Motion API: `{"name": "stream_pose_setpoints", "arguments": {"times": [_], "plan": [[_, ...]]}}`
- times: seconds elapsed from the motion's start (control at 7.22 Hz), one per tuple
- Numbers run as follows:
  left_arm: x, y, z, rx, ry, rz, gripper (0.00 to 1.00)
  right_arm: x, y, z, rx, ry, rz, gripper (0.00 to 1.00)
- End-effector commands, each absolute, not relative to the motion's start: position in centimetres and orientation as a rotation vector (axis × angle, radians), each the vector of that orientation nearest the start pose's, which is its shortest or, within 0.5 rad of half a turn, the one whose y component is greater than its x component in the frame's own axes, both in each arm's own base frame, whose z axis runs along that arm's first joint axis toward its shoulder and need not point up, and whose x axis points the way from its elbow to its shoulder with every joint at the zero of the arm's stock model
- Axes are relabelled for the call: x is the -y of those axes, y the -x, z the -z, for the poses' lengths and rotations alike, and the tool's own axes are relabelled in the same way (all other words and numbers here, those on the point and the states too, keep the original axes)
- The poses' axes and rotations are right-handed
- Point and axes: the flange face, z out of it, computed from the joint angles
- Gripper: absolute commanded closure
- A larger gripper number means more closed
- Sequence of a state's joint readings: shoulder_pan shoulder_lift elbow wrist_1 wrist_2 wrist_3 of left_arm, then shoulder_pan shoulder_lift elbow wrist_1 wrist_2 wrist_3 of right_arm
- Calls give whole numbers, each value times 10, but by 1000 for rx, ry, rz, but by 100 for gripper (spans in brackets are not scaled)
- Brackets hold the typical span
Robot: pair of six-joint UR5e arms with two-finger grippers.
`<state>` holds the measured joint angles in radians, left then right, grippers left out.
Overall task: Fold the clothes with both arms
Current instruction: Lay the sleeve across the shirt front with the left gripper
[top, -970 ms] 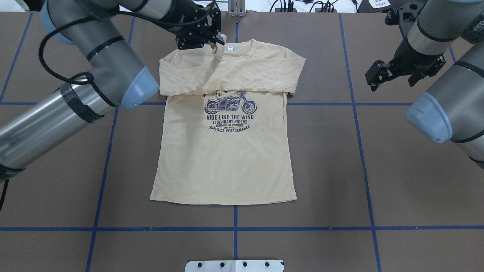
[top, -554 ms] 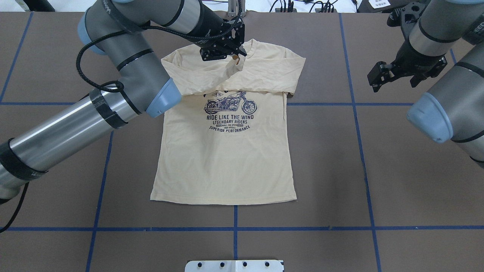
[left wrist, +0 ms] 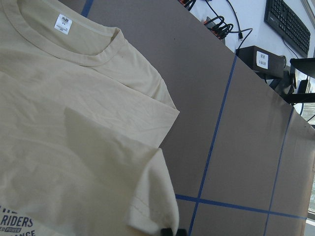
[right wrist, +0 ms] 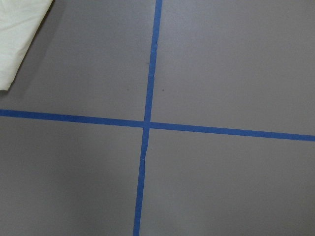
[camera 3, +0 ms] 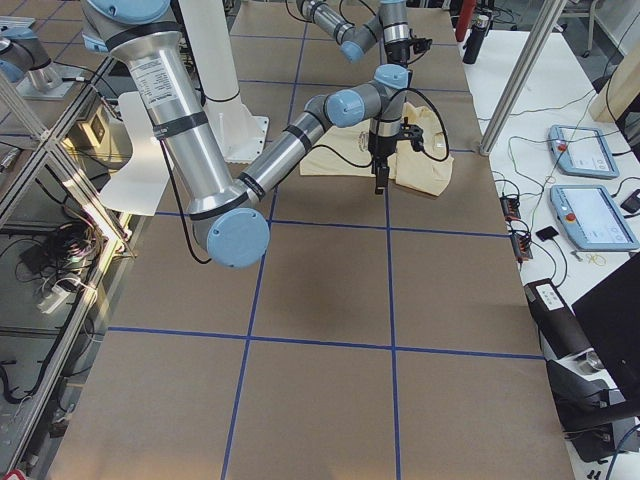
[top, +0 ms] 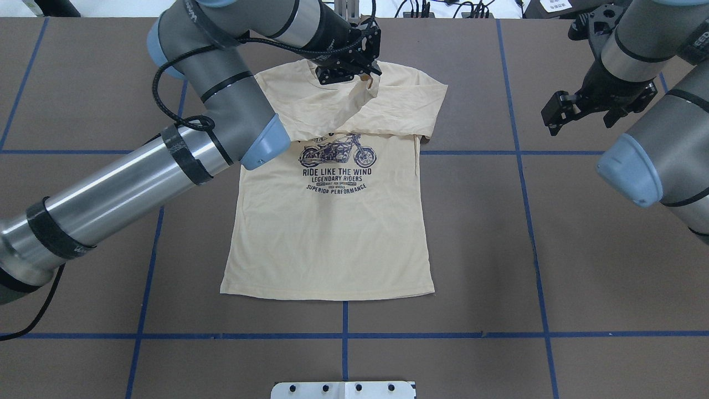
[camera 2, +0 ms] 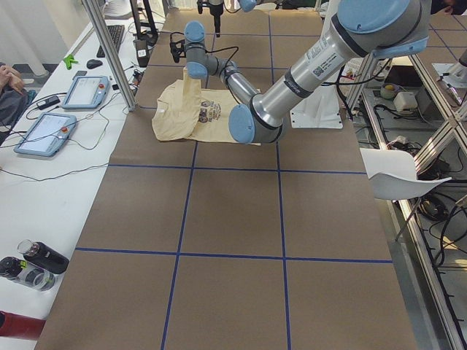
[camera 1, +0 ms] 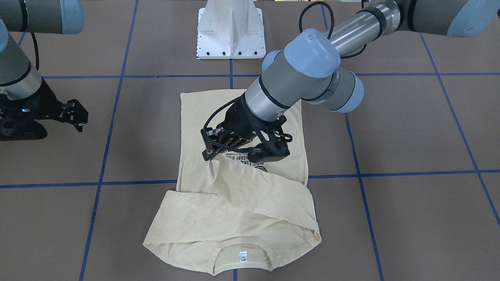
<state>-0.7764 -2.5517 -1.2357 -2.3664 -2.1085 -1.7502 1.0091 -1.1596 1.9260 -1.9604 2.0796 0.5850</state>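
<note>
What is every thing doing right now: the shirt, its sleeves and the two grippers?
T-shirt, lying flat, print side up.
Held sleeve, cuff lifted, pulled across the chest.
Other sleeve, folded flat across the chest.
Left gripper, shut on the held sleeve's cuff.
Right gripper, open, empty, off to the side of the T-shirt.

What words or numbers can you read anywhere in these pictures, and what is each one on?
"RIDE LIKE THE WIND": top line of the print on the T-shirt.
"LEGENDARY RIDERS": next line down.
"SUPERIOR PERFORMANCE": curved bottom line.
Two tiny lines between those: too small to read.
Lettering on the neck tag: too small to read.
</note>
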Motion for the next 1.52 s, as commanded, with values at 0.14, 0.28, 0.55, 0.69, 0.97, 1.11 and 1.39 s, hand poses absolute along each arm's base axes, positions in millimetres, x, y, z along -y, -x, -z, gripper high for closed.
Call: {"name": "stream_pose_setpoints", "arguments": {"times": [0.14, 0.28, 0.55, 0.69, 0.97, 1.11, 1.39], "plan": [[570, -544, -94, -1464, -14, 412, 100, 536, 237, -329, 617, -28, 70, 0], [562, -568, -111, -1470, -17, 400, 100, 537, 237, -329, 617, -28, 70, 0], [542, -605, -132, -1446, -19, 406, 100, 540, 240, -333, 612, -21, 68, 0], [533, -619, -140, -1432, -24, 407, 100, 542, 241, -335, 609, -15, 64, 0], [532, -622, -151, -1448, -37, 396, 0, 543, 243, -333, 613, -14, 61, 0], [533, -621, -151, -1449, -39, 397, 0, 541, 245, -332, 632, 0, 67, 0], [548, -607, -155, -1445, -60, 416, 0, 541, 253, -330, 647, -7, 80, 0]]}}
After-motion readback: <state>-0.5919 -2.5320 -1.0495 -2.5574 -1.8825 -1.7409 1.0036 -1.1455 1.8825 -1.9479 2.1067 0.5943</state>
